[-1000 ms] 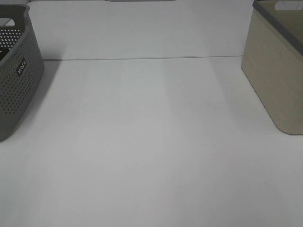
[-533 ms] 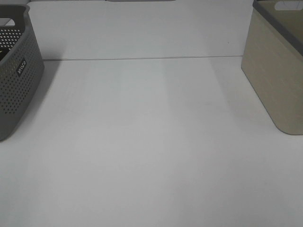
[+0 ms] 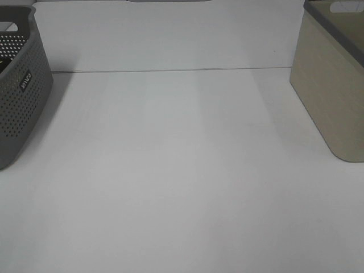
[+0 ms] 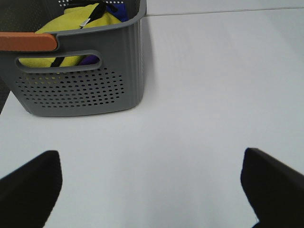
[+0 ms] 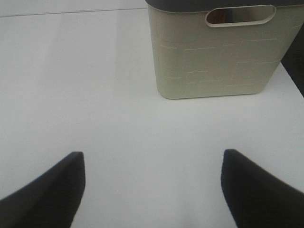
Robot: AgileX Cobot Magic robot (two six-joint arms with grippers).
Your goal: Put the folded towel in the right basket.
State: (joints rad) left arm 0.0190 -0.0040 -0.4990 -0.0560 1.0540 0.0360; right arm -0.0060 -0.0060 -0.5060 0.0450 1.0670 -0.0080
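Observation:
No folded towel lies on the white table (image 3: 182, 170). The beige right basket (image 3: 333, 85) stands at the table's right edge and also shows in the right wrist view (image 5: 213, 57). Its inside is hidden. The grey perforated left basket (image 3: 17, 96) stands at the left edge. In the left wrist view this basket (image 4: 80, 90) holds yellow cloth (image 4: 71, 23) and some blue fabric. My left gripper (image 4: 152, 190) is open and empty over bare table, short of the grey basket. My right gripper (image 5: 152, 190) is open and empty, short of the beige basket. Neither arm shows in the exterior view.
An orange bar (image 4: 26, 42) lies on the grey basket's rim. A white back wall meets the table along a seam (image 3: 170, 70). The table's edge shows as a dark strip beside the beige basket (image 5: 297, 61).

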